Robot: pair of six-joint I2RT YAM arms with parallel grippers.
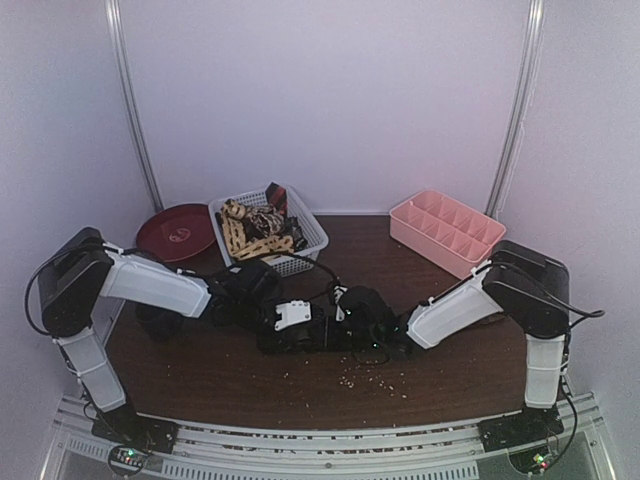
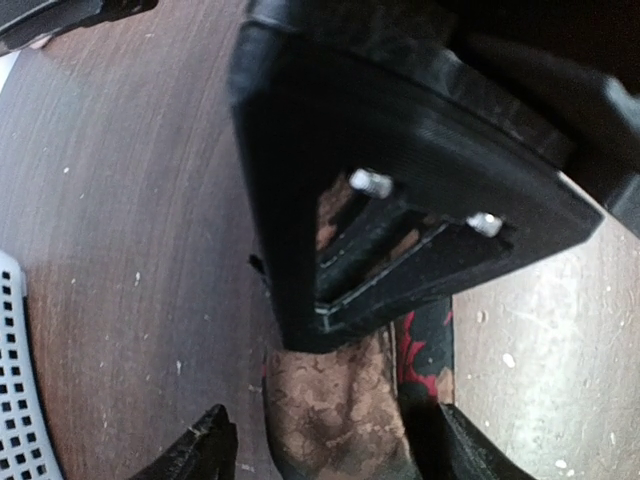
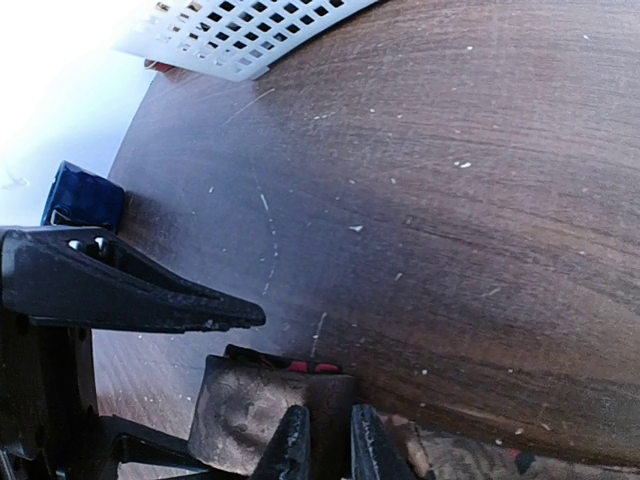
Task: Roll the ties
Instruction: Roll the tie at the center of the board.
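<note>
A dark tie with a mottled brown back and a red-and-black patterned face [image 2: 340, 400] lies on the table [image 1: 230, 375] between my two arms [image 1: 318, 342]. My left gripper [image 2: 335, 450] is open, one finger on each side of the tie's folded end. My right gripper [image 3: 328, 440] is shut on the folded tie [image 3: 240, 410] and pinches its dark edge. In the top view both grippers meet at the table's middle, left [image 1: 300, 325] and right [image 1: 350, 322]. More ties [image 1: 258, 228], tan-patterned and dark, are heaped in the white basket [image 1: 312, 240].
A dark red plate [image 1: 172, 232] lies at the back left and a pink divided tray [image 1: 445, 232] at the back right. A small dark blue mug [image 3: 85, 195] stands beyond the left gripper's finger [image 3: 150, 295]. Pale crumbs [image 1: 375, 378] dot the table in front.
</note>
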